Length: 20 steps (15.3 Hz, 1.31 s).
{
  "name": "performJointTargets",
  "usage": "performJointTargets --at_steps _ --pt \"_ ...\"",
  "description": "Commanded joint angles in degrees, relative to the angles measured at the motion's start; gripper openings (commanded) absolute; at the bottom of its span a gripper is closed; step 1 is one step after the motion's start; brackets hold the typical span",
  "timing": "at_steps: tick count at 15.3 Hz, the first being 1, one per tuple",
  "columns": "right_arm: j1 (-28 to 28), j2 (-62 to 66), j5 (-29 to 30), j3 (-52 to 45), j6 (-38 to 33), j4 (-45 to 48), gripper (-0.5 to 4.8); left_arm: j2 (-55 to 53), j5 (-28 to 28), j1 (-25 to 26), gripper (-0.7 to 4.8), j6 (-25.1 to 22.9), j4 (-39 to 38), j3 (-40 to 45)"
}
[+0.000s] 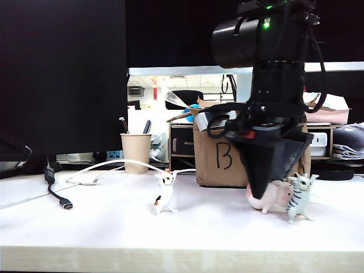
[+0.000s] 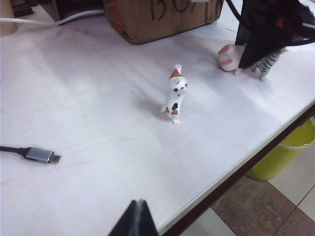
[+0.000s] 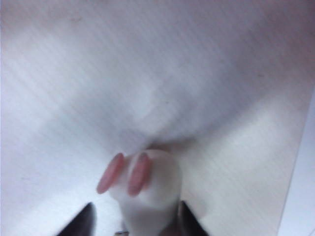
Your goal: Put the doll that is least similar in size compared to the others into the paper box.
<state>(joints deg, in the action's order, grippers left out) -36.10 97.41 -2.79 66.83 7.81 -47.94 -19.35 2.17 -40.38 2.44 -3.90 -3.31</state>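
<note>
Pale pink-white and plump, the smooth rabbit doll (image 3: 147, 189) sits on the white laminate table (image 1: 102, 227) at the right, just in front of the brown corrugated paper box (image 1: 219, 162) marked in black pen. The right gripper (image 3: 135, 221) has it bracketed: in the right wrist view one dark finger shows on each side of the body, the pink ears pointing away from the palm. The jaws look part-way closed around the doll, but a sliver of gap shows on each side, so I cannot tell whether the fingers bear on it yet.

The likeliest trouble is the grey-striped tabby cat figurine (image 1: 298, 196), standing just right of the doll and apparently touching it. If the fingers sweep outward or the doll tips on lifting, that slim figure could topple. The rounded, smooth body may also squeeze out of a shallow pinch, since the fingers seem to hold it low and near the tips. Ragged box edges could snag it on the way in.

The slim white calico cat figurine (image 2: 174, 96) stands well apart to the left, out of danger. The left gripper (image 2: 138, 219) hangs over the table at the far left, its dark tips together and holding nothing.
</note>
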Motion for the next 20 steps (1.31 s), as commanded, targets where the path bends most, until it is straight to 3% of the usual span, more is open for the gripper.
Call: performJointTargets --at_steps 1,3,8,10,11,20 --pt "-0.02 -0.13 1.66 -0.02 -0.11 0.07 2.51 0.09 0.24 0.04 -0.05 0.13 0.57 -0.24" --pt "-0.02 -0.11 1.7 -0.83 -0.11 0.57 2.5 0.09 0.24 0.04 -0.05 0.13 0.57 -0.24" --pt "-0.15 1.42 1.68 -1.38 -0.11 1.14 1.05 0.09 0.22 0.04 -0.05 0.13 0.55 -0.24" --pt "-0.15 1.4 1.68 -1.38 -0.11 1.95 0.94 0.09 0.24 0.04 -0.05 0.13 0.57 -0.24" --pt "-0.17 1.4 1.68 -1.38 -0.09 1.97 0.51 0.09 0.22 0.04 -0.05 0.13 0.55 -0.24" --pt "-1.4 0.81 5.99 1.4 -0.11 0.17 0.4 0.09 0.24 0.04 -0.05 0.13 0.55 -0.24"
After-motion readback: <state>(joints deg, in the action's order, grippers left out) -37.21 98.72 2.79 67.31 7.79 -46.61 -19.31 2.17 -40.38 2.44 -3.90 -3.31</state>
